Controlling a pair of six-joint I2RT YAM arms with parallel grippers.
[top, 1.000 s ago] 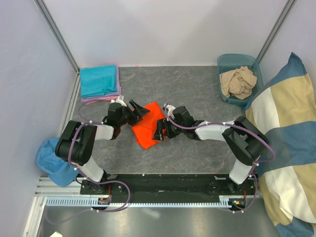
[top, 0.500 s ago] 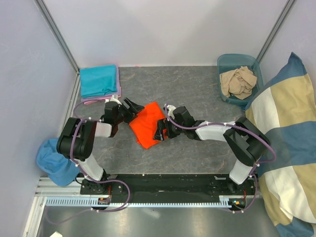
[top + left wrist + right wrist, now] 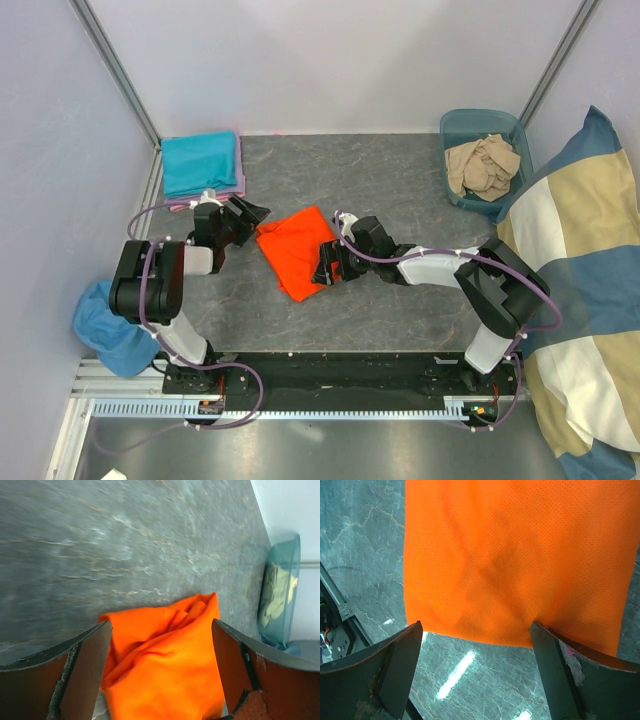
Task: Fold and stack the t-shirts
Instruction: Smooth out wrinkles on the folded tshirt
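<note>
The orange t-shirt (image 3: 296, 252) lies folded on the grey table, between my two arms. My left gripper (image 3: 251, 213) is open at its upper left corner. In the left wrist view the bunched orange cloth (image 3: 167, 660) sits between the wide-apart fingers (image 3: 82, 675). My right gripper (image 3: 325, 267) is open at the shirt's right edge. In the right wrist view that straight edge (image 3: 515, 560) runs between the spread fingers (image 3: 395, 665), whose tips reach over the cloth. A teal t-shirt (image 3: 200, 163) is folded on a pink-lilac one (image 3: 205, 199) at the back left.
A teal bin (image 3: 452, 128) at the back right holds a crumpled beige t-shirt (image 3: 483, 165). The bin (image 3: 282, 590) also shows in the left wrist view. A big blue-and-beige cushion (image 3: 585, 300) fills the right side. A blue cloth (image 3: 105, 325) hangs off the left edge.
My left gripper has drawn back to the left, from over the orange t-shirt to its upper left corner, still open. That corner now reaches further left. The right arm has barely moved.
</note>
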